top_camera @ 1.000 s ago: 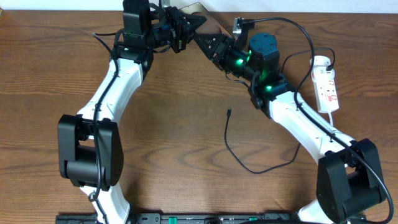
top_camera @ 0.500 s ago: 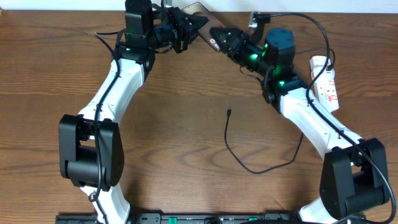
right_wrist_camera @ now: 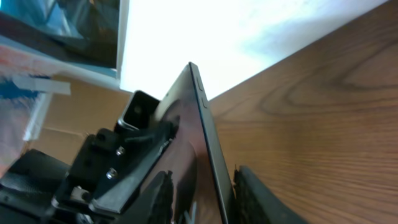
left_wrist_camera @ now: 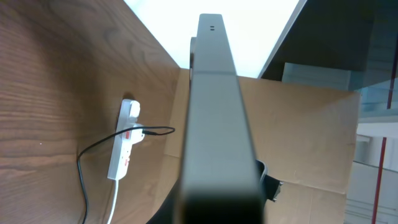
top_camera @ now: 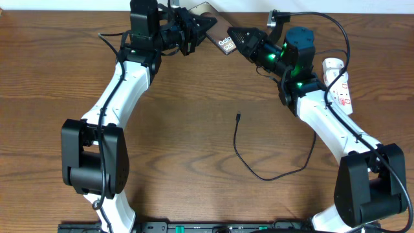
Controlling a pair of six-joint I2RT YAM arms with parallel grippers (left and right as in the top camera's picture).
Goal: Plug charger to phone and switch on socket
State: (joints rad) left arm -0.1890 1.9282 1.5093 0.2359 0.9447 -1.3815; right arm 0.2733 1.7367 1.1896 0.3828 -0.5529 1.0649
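Phone held at the far edge of the brown wooden counter (top_camera: 194, 129), charger unconnected.
Nearest, the long thin black charger cable (top_camera: 266, 178) is looped on the counter, its tip free. Further right lies the white power-strip socket (top_camera: 341, 87), its red marks unreadable. Farthest, the flat bronze-grey phone (top_camera: 223, 40), with small white lettering, is clamped by the left end effector (top_camera: 206, 24). The right end effector (top_camera: 236, 33) straddles the phone's edge; its grip cannot be told.

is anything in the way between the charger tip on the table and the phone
Nothing visible does. Only bare table lies between the charger tip and the phone, which is up at the far edge between the left pincer and the right pincer.
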